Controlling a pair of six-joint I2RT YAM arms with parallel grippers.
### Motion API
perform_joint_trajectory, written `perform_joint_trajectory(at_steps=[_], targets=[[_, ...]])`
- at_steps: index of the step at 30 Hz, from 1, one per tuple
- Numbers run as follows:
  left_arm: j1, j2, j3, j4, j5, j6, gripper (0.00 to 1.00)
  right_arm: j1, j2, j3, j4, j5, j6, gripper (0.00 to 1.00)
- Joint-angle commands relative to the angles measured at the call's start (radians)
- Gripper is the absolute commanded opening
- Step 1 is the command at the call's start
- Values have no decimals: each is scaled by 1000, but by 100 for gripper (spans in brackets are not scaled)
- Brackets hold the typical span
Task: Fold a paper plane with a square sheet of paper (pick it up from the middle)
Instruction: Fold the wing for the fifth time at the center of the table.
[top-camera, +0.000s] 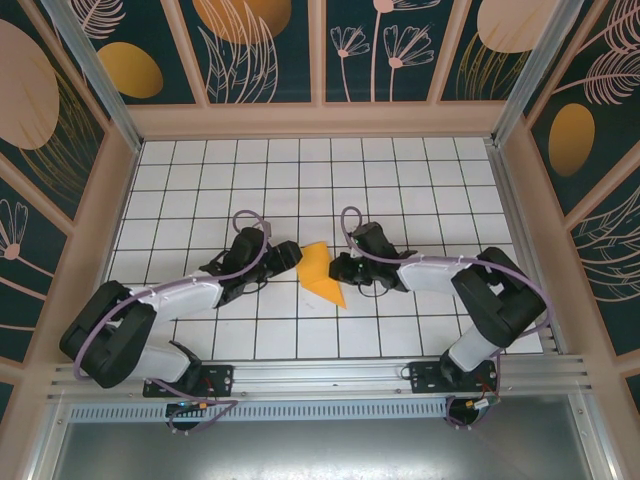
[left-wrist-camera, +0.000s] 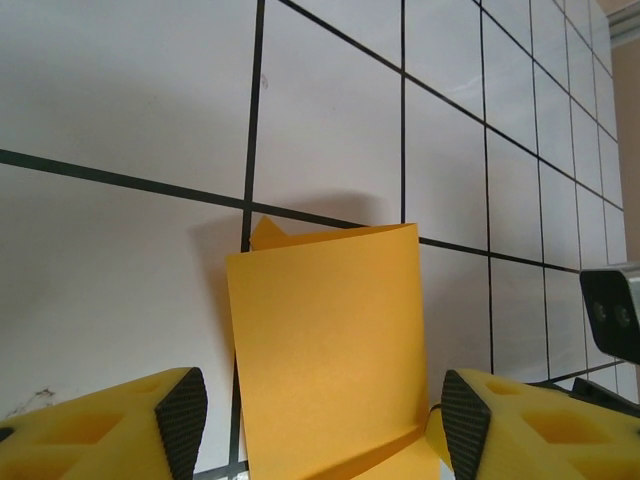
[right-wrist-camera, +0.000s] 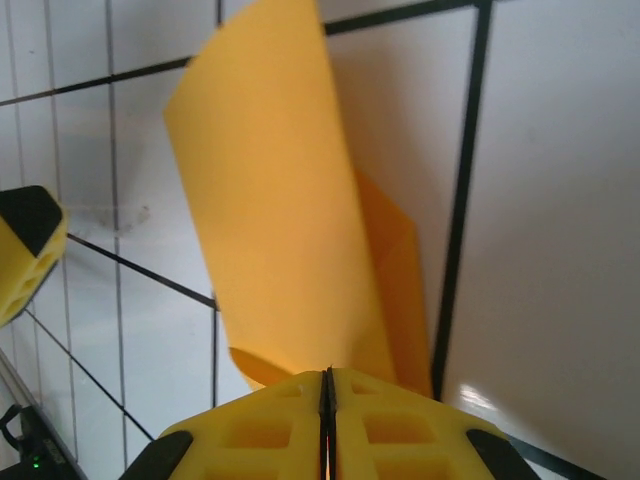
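Observation:
The orange-yellow sheet of paper (top-camera: 320, 275) lies folded into a pointed shape between the two grippers in the middle of the table, its tip toward the near right. My right gripper (right-wrist-camera: 328, 378) is shut at the sheet's (right-wrist-camera: 275, 220) right edge, and one flap stands up from the tiles. In the top view the right gripper (top-camera: 341, 270) sits at the paper's right side. My left gripper (left-wrist-camera: 325, 425) is open, its dark pads (left-wrist-camera: 182, 420) standing either side of the raised flap (left-wrist-camera: 330, 340) with gaps left and right. From above, the left gripper (top-camera: 292, 258) is at the paper's left edge.
The white gridded table (top-camera: 200, 180) has wooden side walls (top-camera: 95, 230) and a metal rail (top-camera: 330, 375) along its near edge. Part of the right arm's wrist camera (left-wrist-camera: 612, 312) is close on the left gripper's right.

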Motion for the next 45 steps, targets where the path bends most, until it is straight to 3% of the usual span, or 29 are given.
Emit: perform_joint_trajectory(at_steps=[1, 16, 22, 27, 35, 45], targets=[[6, 27, 34, 28, 35, -1, 66, -12, 18, -44, 51, -32, 5, 13], [5, 66, 44, 42, 79, -21, 67, -20, -13, -51, 23, -9, 12, 17], [6, 73, 48, 44, 87, -22, 67, -14, -105, -21, -6, -16, -14, 21], [5, 82, 50, 46, 92, -21, 67, 2, -149, -3, -24, -105, -59, 22], [5, 87, 51, 45, 93, -23, 67, 50, -118, 26, -85, -99, -104, 21], [6, 83, 50, 38, 91, -23, 67, -27, -33, -14, 10, -103, -75, 19]])
